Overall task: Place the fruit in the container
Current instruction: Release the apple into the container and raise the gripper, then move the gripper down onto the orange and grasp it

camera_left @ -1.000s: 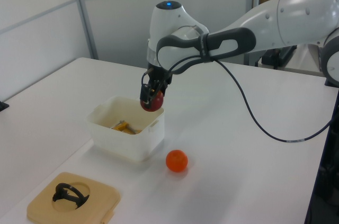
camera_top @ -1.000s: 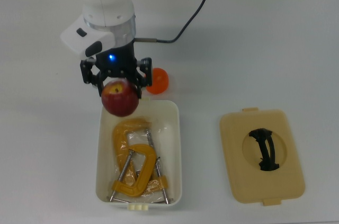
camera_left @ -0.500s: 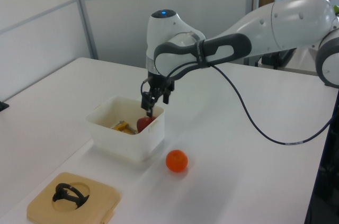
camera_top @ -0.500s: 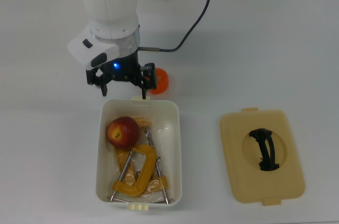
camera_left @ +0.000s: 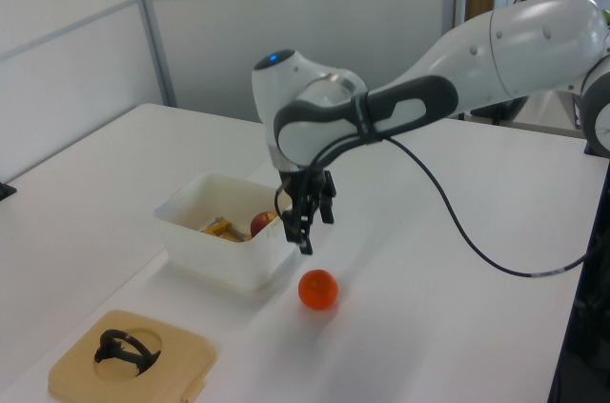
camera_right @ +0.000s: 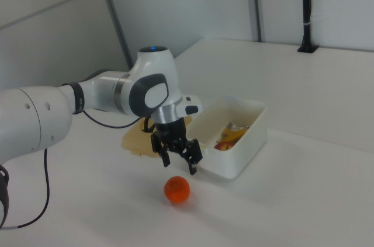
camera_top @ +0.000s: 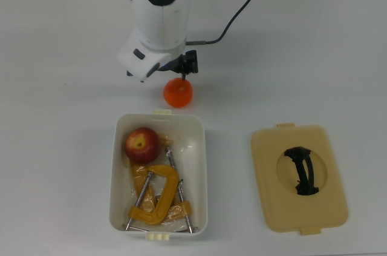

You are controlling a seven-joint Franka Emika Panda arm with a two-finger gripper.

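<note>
Half a second ago the gripper (camera_right: 178, 160) hung over the short end of the white container (camera_top: 199, 171) nearest the orange fruit, with the red apple (camera_top: 142, 144) freshly dropped inside; now the arm has swung toward the top view's right and the gripper stands above the orange fruit (camera_top: 178, 92), clear of the tub. The fingers (camera_right: 192, 168) are spread apart and hold nothing, pointing down at the table (camera_top: 302, 56); in the right view the orange fruit (camera_right: 176, 189) lies just below and between them, near but not touched, and in the left view it sits on the table just under the fingertips, slightly toward the left view's right. Going left to right in the top view: the apple rests inside the container in the corner closest to the fingers, against the wall on the top view's left, touching the yellow clamps (camera_top: 158, 198) that fill the rest of the tub; the orange fruit lies on the bare table just outside the container's short end, directly beneath the wrist; the tan lid (camera_top: 299, 177) with its black handle lies flat, well apart from the fingers, on the top view's right.
</note>
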